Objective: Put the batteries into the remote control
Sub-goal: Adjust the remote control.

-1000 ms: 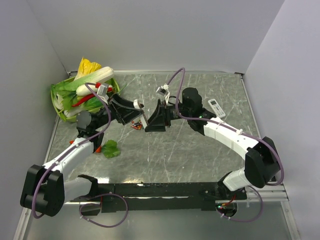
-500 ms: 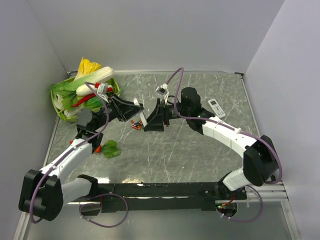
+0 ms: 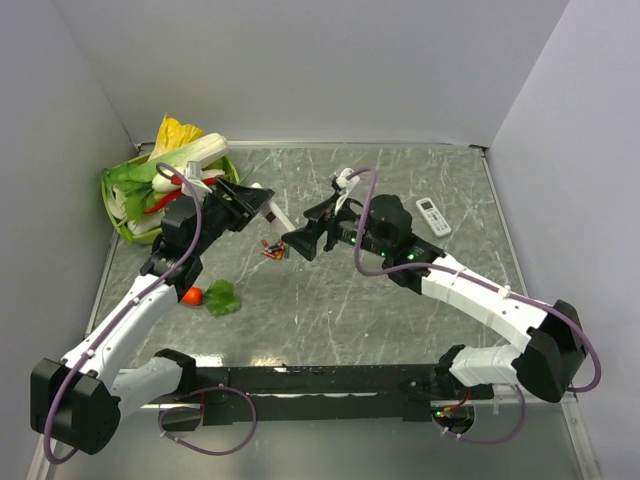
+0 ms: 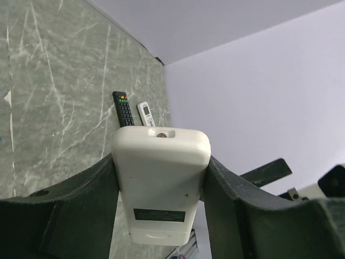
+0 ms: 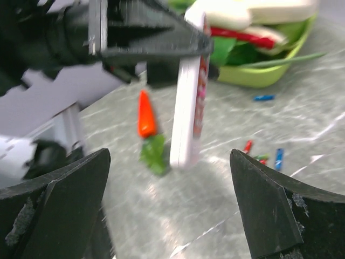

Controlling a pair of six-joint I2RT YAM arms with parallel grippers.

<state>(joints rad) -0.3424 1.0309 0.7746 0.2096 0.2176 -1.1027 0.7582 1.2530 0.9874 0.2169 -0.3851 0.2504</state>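
Observation:
My left gripper [image 3: 256,203] is shut on the remote control [image 3: 278,214] and holds it above the table. In the left wrist view the remote's white back [image 4: 160,183] fills the space between the jaws of the left gripper [image 4: 160,162]. In the right wrist view the remote [image 5: 187,102] shows edge-on, upright, its red face to the right. My right gripper [image 3: 300,244] is open and empty, just right of the remote; in its own view the gripper [image 5: 171,208] faces it. Several small batteries [image 3: 272,250] lie on the table below; they also show in the right wrist view [image 5: 277,158].
A green basket [image 3: 122,228] of vegetables stands at the back left. An orange carrot [image 3: 192,296] with a green leaf lies left of centre. An all-white remote [image 3: 433,216] lies at the back right, with a long black remote [image 4: 123,108] beside it.
My left gripper has taken the remote and drawn it a little back and to the left. My right arm has swung its elbow to the right; its gripper has opened and let go of the remote.

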